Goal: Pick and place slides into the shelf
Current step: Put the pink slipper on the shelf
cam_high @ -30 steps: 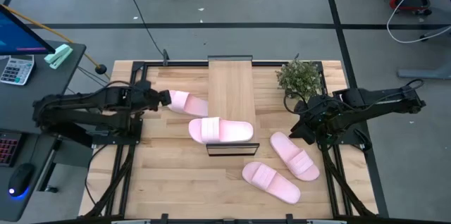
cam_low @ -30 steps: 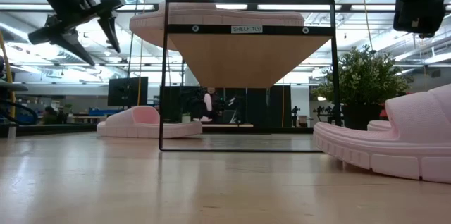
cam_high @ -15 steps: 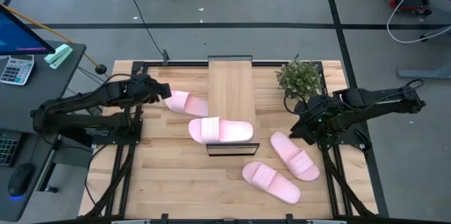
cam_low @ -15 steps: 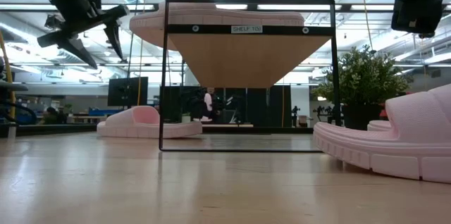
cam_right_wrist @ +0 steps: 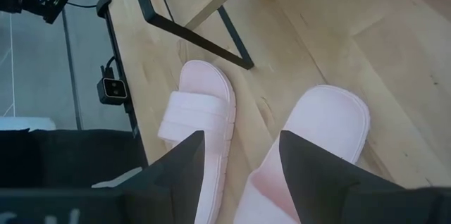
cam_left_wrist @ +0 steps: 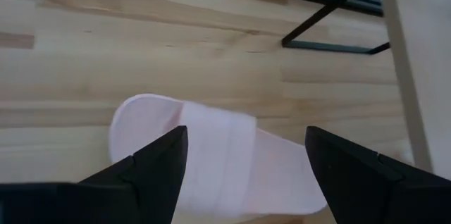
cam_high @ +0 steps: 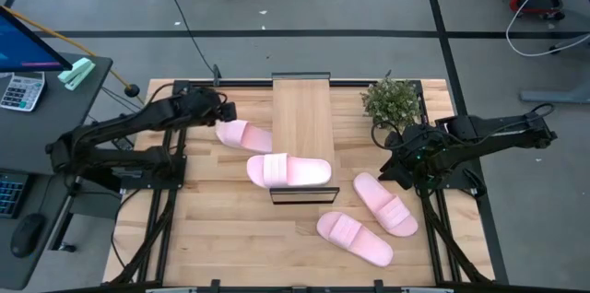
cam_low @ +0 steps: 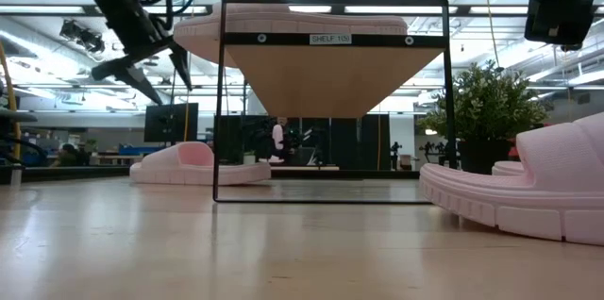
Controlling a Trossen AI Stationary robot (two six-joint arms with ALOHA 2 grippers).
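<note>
On the shelf [cam_high: 301, 113] lies one slide [cam_high: 288, 170] (both claws apart, empty).

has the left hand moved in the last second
Yes. The left hand has swung toward the shelf and the table's far edge, above a slide.

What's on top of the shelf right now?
One slide lies crosswise on the shelf near its front end, overhanging the left side. The rest of the panel is bare. A second slide lies beside the shelf; part of it is hidden under the panel's edge.
</note>
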